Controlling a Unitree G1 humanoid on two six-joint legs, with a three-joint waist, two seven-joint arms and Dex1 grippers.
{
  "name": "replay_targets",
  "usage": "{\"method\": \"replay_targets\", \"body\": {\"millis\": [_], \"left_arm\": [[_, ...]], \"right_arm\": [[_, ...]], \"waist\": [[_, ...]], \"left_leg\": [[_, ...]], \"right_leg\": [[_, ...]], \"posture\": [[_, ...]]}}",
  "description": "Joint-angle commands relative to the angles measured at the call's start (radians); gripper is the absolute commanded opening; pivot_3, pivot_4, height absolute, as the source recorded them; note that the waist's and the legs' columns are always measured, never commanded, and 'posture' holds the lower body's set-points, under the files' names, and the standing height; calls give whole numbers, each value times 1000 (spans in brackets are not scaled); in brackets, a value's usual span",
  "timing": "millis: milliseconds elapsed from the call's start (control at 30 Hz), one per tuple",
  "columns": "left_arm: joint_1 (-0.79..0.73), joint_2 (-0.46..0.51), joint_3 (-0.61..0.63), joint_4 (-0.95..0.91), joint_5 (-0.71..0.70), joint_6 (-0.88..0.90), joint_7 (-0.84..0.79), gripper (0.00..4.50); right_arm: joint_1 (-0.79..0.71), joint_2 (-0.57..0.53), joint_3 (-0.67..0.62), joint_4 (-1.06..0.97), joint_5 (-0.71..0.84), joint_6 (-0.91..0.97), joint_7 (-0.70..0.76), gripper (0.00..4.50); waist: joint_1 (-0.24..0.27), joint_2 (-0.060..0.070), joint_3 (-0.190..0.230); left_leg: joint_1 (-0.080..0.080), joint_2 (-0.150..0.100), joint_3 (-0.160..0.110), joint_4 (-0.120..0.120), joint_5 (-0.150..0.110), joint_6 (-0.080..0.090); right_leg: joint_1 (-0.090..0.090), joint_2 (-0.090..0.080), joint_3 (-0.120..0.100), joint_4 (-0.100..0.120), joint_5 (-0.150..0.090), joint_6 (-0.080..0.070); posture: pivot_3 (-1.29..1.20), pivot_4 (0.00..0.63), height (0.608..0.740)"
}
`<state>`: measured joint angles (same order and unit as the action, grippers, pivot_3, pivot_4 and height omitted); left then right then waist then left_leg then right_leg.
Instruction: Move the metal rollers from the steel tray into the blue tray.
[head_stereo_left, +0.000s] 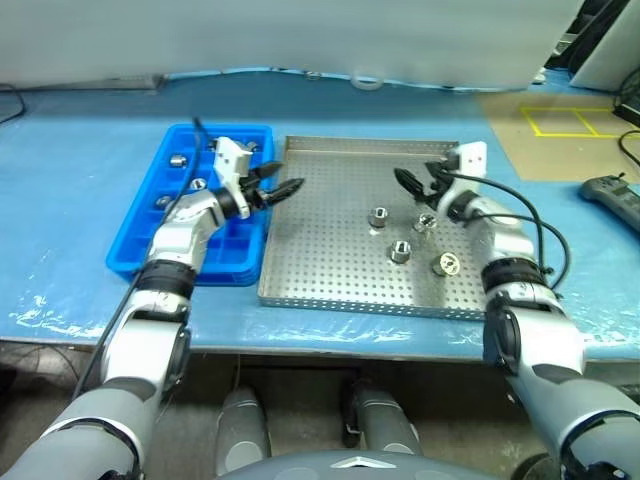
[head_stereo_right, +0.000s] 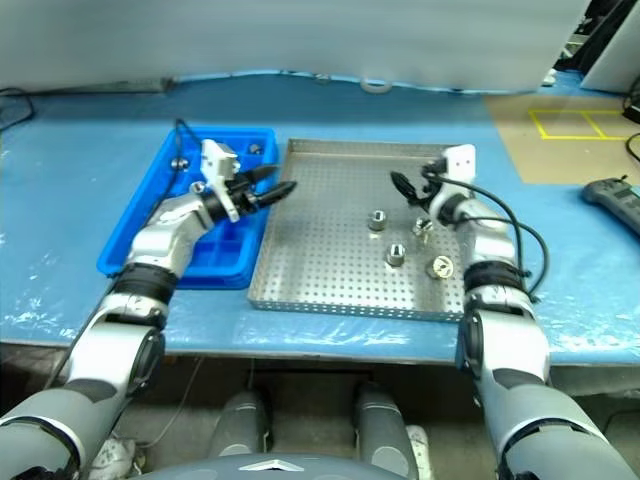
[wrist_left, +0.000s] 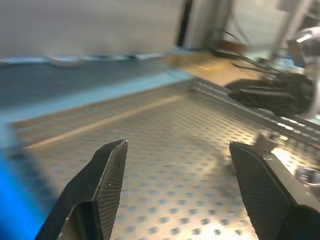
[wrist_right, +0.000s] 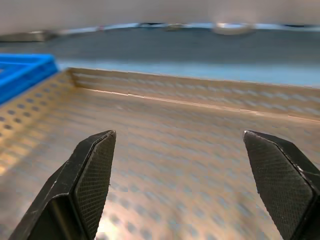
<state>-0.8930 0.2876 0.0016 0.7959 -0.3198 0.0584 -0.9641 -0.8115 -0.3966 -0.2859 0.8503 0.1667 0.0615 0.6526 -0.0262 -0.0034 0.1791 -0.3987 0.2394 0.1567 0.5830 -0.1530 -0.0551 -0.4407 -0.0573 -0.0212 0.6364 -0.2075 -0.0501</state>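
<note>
The steel tray (head_stereo_left: 330, 245) lies in the middle of the blue table. Several metal rollers rest on its perforated floor at the right, among them one (head_stereo_left: 379, 216), another (head_stereo_left: 400, 252) and a third (head_stereo_left: 446, 263). The blue tray (head_stereo_left: 125, 245) sits against its left side, and several rollers lie in its compartments, such as one (head_stereo_left: 178, 160). My left gripper (head_stereo_left: 288, 177) is open and empty above the steel tray's left rim, pointing right. My right gripper (head_stereo_left: 415, 178) is open and empty over the tray's right half, just behind the rollers. The left wrist view looks across the floor at the right gripper (wrist_left: 270, 95).
A dark handheld device (head_stereo_left: 610, 195) lies on the table at the far right. A brown mat with yellow tape lines (head_stereo_left: 570, 120) sits behind it. A white ring (head_stereo_left: 367, 82) lies behind the steel tray. The table's front edge runs just in front of both trays.
</note>
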Motion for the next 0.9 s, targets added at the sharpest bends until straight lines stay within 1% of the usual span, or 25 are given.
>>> {"method": "replay_targets", "body": {"millis": [33,100,167,267,333,400,467,533,600,667,767,833,900], "left_arm": [[-100,-17,-38,201,116,-130,40,3547],[-150,-46,-47,313,163,-186,89,3547],[-209,-79,-39,400,202,-218,206,3547],[-268,-124,-8,469,213,-226,276,3547],[-292,-153,-16,493,241,-241,293,3547],[-305,-174,-29,510,276,-256,325,3547],[-313,-193,-14,523,281,-247,343,3547],[-316,-205,-8,533,295,-235,356,3547],[-312,-208,-24,542,329,-224,392,3547],[-304,-208,-10,547,335,-211,416,3547],[-287,-206,8,550,339,-195,432,3547],[-272,-201,-12,554,376,-183,467,3547],[-265,-199,-25,555,405,-172,495,3547]], "right_arm": [[66,-6,-23,-203,52,58,-51,4243],[133,-6,-35,-308,73,104,-86,4243],[207,0,-41,-422,95,150,-111,4243],[281,7,-49,-535,122,204,-147,4243],[321,8,-47,-592,126,228,-173,4243],[350,10,-46,-635,133,247,-197,4243],[379,13,-42,-664,125,253,-226,4243],[411,18,-33,-696,120,260,-245,4243],[442,24,-35,-734,131,272,-259,4243],[462,25,-39,-760,137,283,-271,4243],[476,20,-40,-782,143,295,-281,4243],[480,16,-39,-793,143,298,-287,4243],[480,14,-39,-799,145,301,-292,4243]], "waist": [[-24,0,0],[-47,0,0],[-65,1,0],[-95,0,0],[-112,1,0],[-133,1,0],[-159,1,0],[-188,1,0],[-221,1,0],[-254,1,0],[-292,1,-1],[-320,1,-1],[-335,1,-1]], "left_leg": [[0,0,0,0,0,0],[2,0,1,0,-1,1],[6,0,1,-1,-1,2],[8,-2,1,1,-4,6],[8,-3,2,2,-7,10],[5,-5,4,7,-10,16],[2,-6,6,13,-14,23],[1,-10,7,13,-15,26],[-1,-16,6,14,-17,29],[-4,-18,7,17,-19,33],[-8,-19,7,19,-22,37],[-11,-21,7,20,-23,40],[-12,-22,7,21,-24,41]], "right_leg": [[0,0,0,0,0,0],[1,1,1,-3,0,1],[8,1,1,-12,4,5],[16,0,1,-22,9,9],[19,-1,1,-31,14,10],[20,-4,1,-32,14,10],[20,-7,1,-33,14,10],[21,-12,1,-35,14,11],[20,-18,0,-35,13,13],[20,-19,-2,-38,13,14],[21,-20,-5,-46,18,22],[21,-21,-5,-48,18,23],[20,-23,-6,-50,18,24]], "posture": [[-666,150,740],[-703,150,740],[-736,150,740],[-780,150,740],[-780,150,740],[-830,150,740],[-871,150,740],[-900,150,740],[-909,150,740],[-919,150,740],[-936,150,740],[-936,150,740],[-936,150,740]]}}
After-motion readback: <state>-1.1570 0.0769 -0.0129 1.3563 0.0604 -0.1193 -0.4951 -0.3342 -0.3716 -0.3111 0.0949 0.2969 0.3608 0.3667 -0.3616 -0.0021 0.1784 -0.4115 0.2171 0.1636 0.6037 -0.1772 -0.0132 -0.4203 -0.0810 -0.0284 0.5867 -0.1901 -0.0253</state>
